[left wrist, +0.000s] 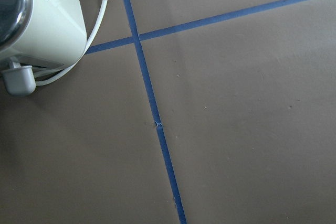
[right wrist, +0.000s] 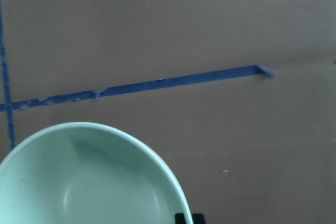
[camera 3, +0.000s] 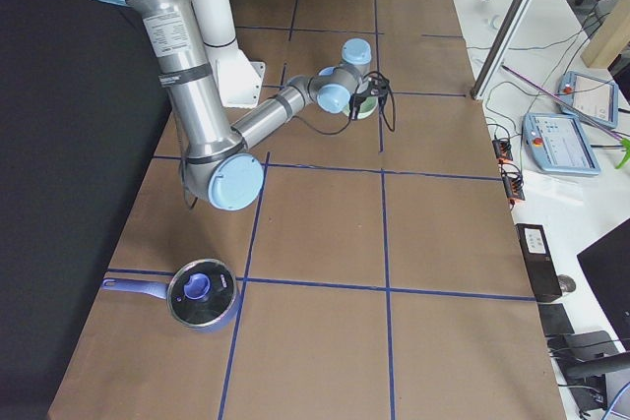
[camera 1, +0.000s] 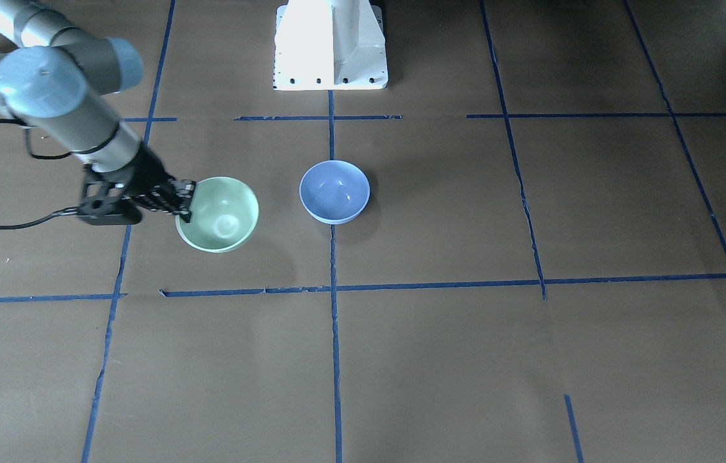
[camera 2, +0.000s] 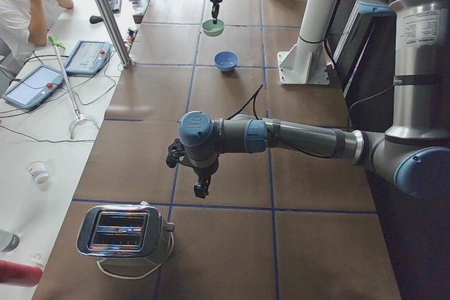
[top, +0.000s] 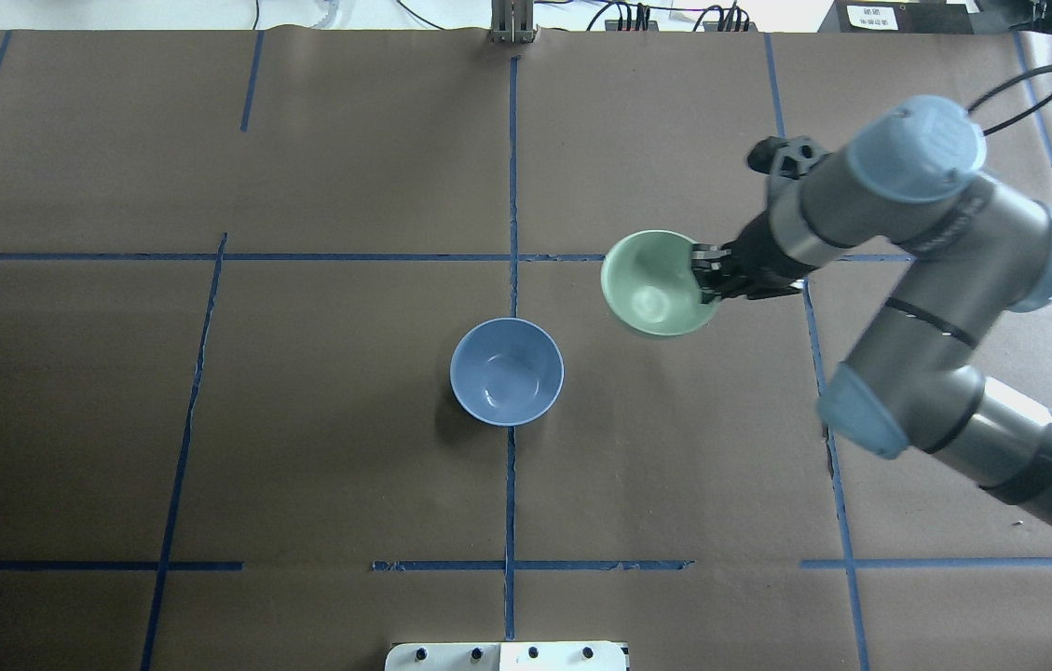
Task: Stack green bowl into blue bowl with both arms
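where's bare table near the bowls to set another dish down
Bare brown paper lies on the robot's left of the pale blue round bowl, across the left half of the overhead view, and between that bowl and the white pedestal base. It is crowded on the right, where the right gripper holds the pale mint-green bowl by its rim.

Half the green bowl (right wrist: 89,182) cropped beside the right jaws, left gripper (camera 2: 202,189) opening too small to tell, toaster (left wrist: 37,19) near it cropped.
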